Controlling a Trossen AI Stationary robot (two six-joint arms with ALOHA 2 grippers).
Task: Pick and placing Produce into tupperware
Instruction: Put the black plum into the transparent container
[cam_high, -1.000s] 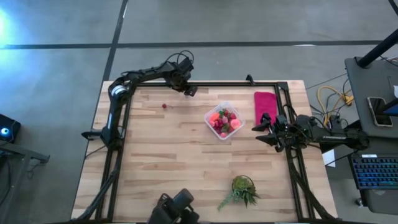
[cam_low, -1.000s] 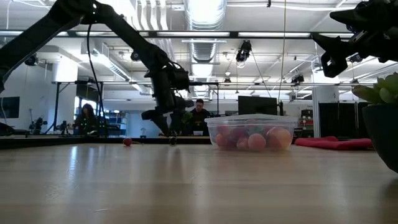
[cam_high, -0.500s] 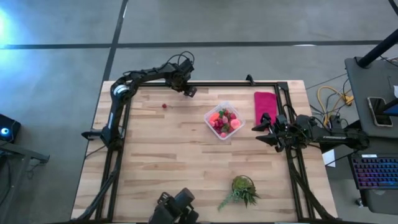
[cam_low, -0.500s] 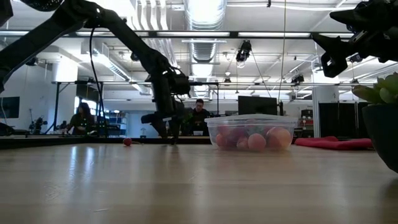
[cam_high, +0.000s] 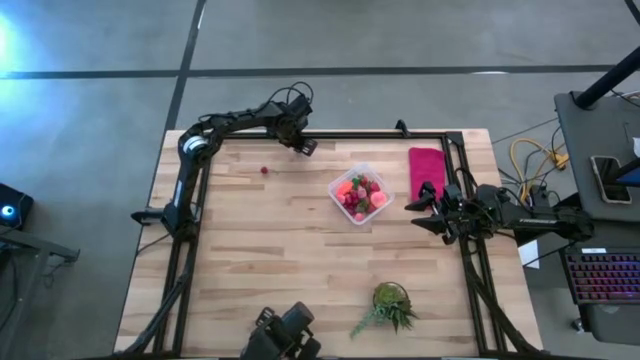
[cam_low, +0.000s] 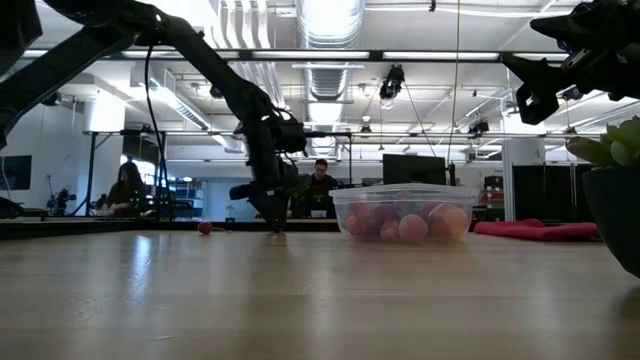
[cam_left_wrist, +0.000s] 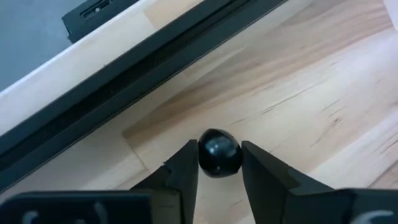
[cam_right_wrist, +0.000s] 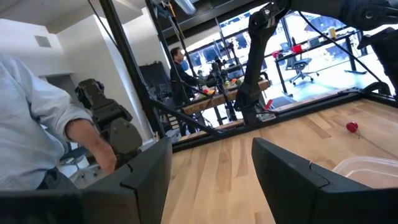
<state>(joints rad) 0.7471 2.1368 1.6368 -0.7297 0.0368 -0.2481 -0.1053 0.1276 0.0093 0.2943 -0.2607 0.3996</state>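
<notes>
At the far edge of the table (cam_high: 250, 250), close to the black frame rail (cam_left_wrist: 124, 68), the left gripper (cam_left_wrist: 217, 171) has its jaws closed on a small, round, glossy dark piece of produce (cam_left_wrist: 219, 152), possibly a berry, though its kind is hard to make out from here. To do this step well, the piece should be lifted straight up before any sideways travel, since a smooth ball pinched at its middle can squirt out if dragged along the wood. The carry then runs toward the tupperware (cam_high: 360, 195), which sits right of centre on the table; release should come low over its open top.

Its walls are clear, thin plastic with rounded corners, and it already holds a heap of red, pink and orange pieces. One red berry (cam_high: 264, 170) lies loose on the pale, banded wood to the left of the left gripper, away from the container. A flat magenta cloth (cam_high: 427, 172) lies just beyond the container, and a spiky green plant (cam_high: 390, 300) stands near the front edge. The right gripper (cam_high: 425, 210) waits beside the cloth, jaws apart and empty.
</notes>
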